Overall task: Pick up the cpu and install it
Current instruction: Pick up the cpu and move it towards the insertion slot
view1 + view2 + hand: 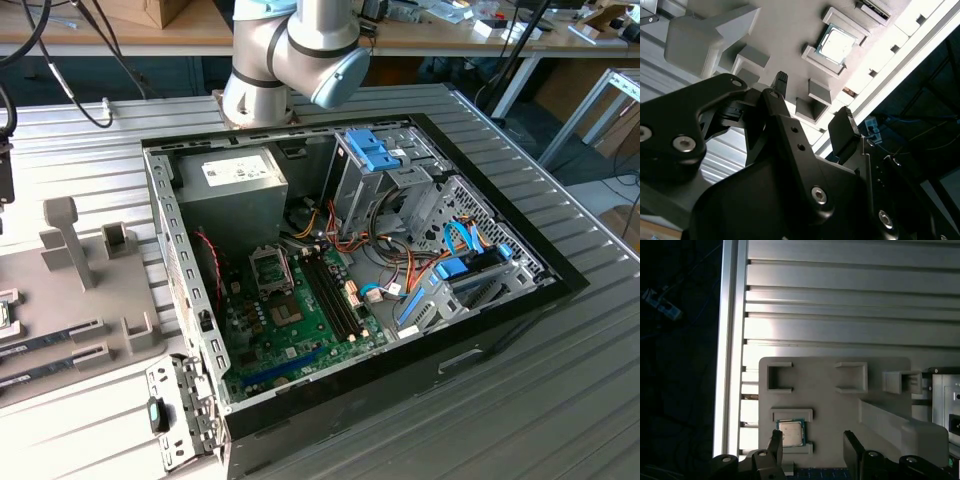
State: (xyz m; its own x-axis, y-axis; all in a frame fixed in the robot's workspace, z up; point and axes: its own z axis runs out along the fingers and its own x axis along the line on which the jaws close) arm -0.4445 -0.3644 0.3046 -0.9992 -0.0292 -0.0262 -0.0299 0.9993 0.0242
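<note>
The tool (812, 446) is part open and holds nothing, poised over the grey holder plate (835, 410). The cpu (791, 432) lies flat in its bracketed nest on the plate, off-centre of the gap, close to one fingertip (776, 439).

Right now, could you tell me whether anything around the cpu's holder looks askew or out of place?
Nothing stands out: the small square silvery cpu sits flat and straight in its slot on the grey plastic holder, with the black end effector open near it.
</note>
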